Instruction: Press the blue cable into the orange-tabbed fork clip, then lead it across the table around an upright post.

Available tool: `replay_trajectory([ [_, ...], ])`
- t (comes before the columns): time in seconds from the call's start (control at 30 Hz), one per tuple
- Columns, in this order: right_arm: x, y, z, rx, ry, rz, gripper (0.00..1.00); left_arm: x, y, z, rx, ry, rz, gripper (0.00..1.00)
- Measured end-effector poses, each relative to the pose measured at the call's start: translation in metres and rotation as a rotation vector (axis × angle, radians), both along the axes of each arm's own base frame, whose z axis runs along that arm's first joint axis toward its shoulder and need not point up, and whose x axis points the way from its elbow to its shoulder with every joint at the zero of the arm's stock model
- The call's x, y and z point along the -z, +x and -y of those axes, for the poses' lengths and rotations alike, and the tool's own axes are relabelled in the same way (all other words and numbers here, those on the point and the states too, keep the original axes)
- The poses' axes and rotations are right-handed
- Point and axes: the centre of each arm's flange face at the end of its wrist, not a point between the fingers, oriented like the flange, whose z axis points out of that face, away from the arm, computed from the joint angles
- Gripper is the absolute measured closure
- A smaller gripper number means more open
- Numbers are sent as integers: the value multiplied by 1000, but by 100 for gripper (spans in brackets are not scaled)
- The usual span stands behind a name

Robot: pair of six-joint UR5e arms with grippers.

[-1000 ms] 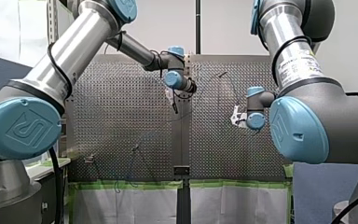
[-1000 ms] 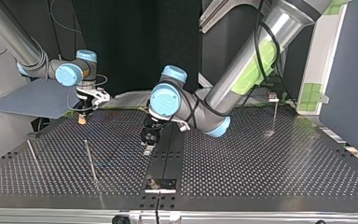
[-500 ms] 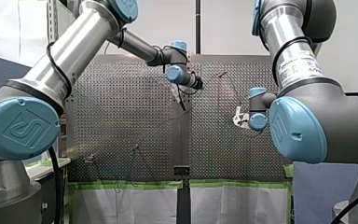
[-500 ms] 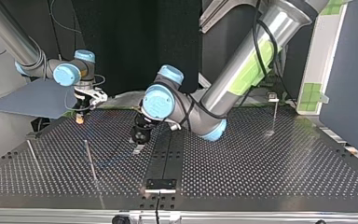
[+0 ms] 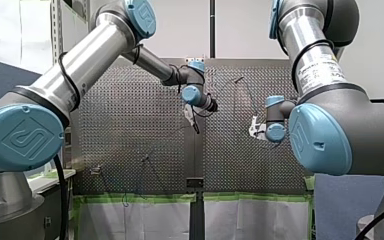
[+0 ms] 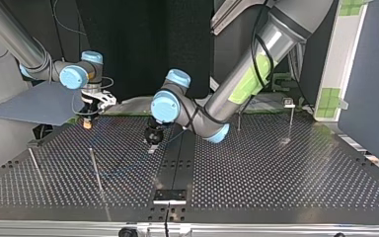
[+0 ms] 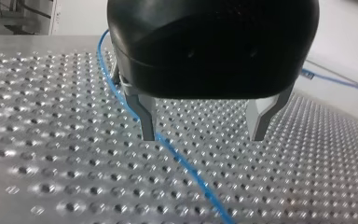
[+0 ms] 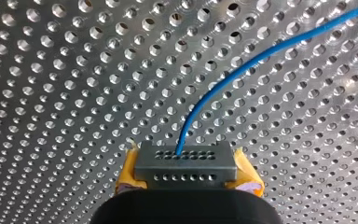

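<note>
The desk (image 6: 286, 173) is full of small holes, with a black strip (image 6: 176, 165) down its middle. A grey sheet (image 6: 34, 106) lies beyond it at the top view's left.

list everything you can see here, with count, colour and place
blue cable: one, blue, on the table, passing by one finger of the left hand; its other end leaves the grey block
grey block: one, grey with rows of holes, between the right hand's yellow pads
upright posts: four seen, thin metal, two at the top view's left, two further back at its right
perforated table: one, metal, under everything
black strip: one, black, down the table's middle
left hand: one, black with metal fingers, open, low over the table's middle
right hand: one, yellow pads, shut on the grey block, at the top view's left
</note>
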Motion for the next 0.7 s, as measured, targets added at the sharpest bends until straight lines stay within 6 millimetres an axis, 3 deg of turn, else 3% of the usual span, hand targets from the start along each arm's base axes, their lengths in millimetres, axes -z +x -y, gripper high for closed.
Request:
replay_trajectory([
  [0.47,15,-4,-7,2,-5,-2,100,-6,12,-5,-97,28,100,3],
  [0.7,45,-13,-8,15,37,-28,100,-8,14,-5,-120,46,128,3],
])
